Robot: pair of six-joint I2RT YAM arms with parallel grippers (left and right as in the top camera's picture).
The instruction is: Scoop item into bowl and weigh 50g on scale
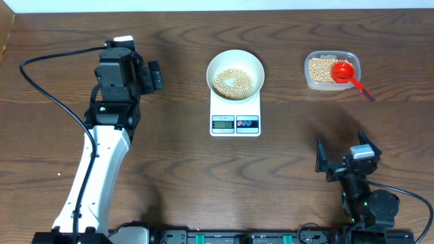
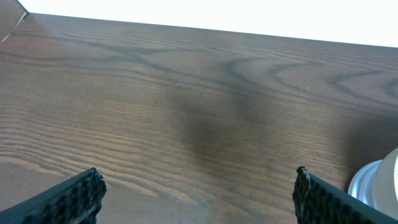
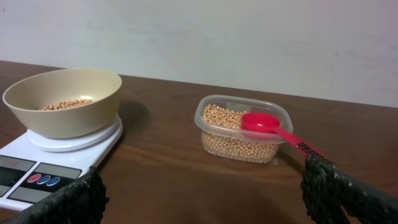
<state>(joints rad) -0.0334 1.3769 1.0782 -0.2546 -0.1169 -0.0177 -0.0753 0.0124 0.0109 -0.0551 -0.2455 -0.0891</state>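
The white bowl (image 1: pixel 235 73) sits on the white scale (image 1: pixel 234 112) at the table's middle and holds a layer of tan beans (image 1: pixel 233 83). The scale's display and red and blue buttons face the front. In the right wrist view the bowl (image 3: pixel 62 99) stands on the scale (image 3: pixel 37 168) at the left. A clear tub (image 1: pixel 331 70) at the back right holds more beans, with a red scoop (image 1: pixel 347 73) resting in it. My left gripper (image 1: pixel 154 76) is open and empty, left of the scale. My right gripper (image 1: pixel 342 157) is open and empty near the front right.
The left arm's black cable (image 1: pixel 47 74) loops over the table's left side. In the left wrist view bare wood lies between the fingers (image 2: pixel 196 193) and a white rounded object (image 2: pixel 376 183) shows at the right edge. A pale wall runs behind the table (image 3: pixel 249 37).
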